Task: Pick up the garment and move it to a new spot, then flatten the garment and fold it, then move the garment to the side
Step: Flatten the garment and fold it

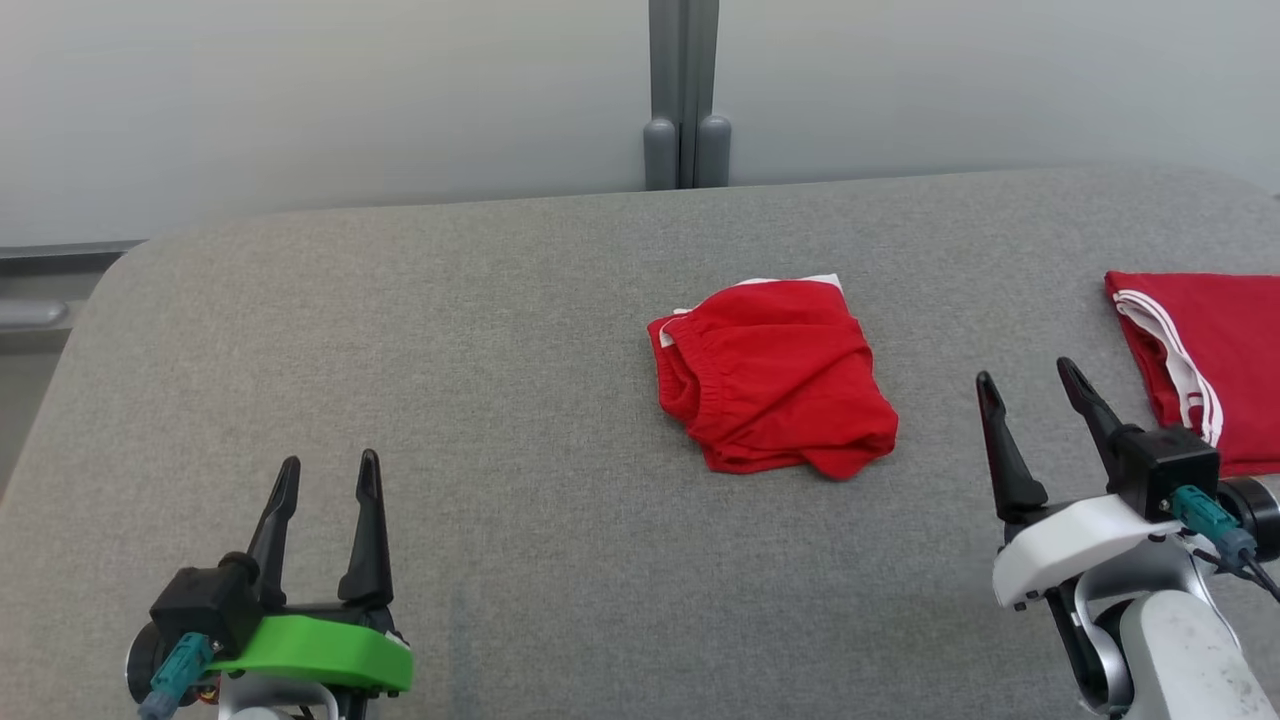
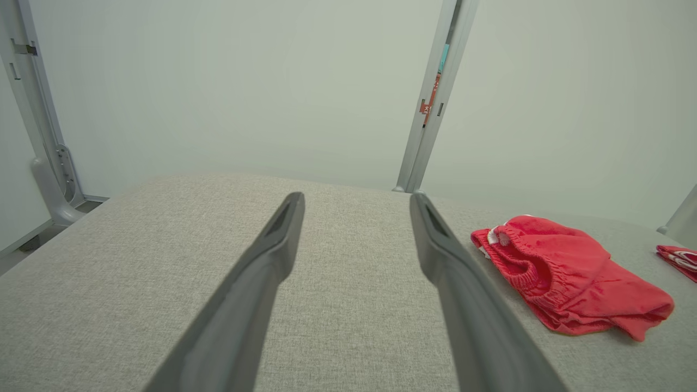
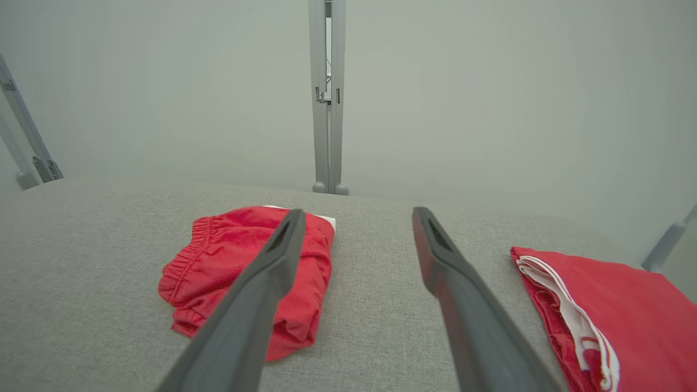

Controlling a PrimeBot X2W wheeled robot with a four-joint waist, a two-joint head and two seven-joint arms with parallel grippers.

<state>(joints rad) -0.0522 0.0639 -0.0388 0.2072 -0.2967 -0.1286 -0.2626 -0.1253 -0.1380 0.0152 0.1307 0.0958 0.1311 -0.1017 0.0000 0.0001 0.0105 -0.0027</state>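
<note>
1. Head view: crumpled red garment [image 1: 775,375] lies mid grey table [image 1: 500,350], clear of both grippers. Left gripper [image 1: 329,460] and right gripper [image 1: 1025,370] are spread and empty. Striped red cloth [image 1: 1210,350] at right edge.
2. Left wrist view: fingers [image 2: 261,283] apart, garment to their right.
3. Right wrist view: fingers apart, garment partly behind the view-left one.

I see grey fabric tabletop [image 1: 480,400] | folded red white-striped cloth [image 1: 1235,340] at right edge | grey post [image 1: 684,90] behind
</note>
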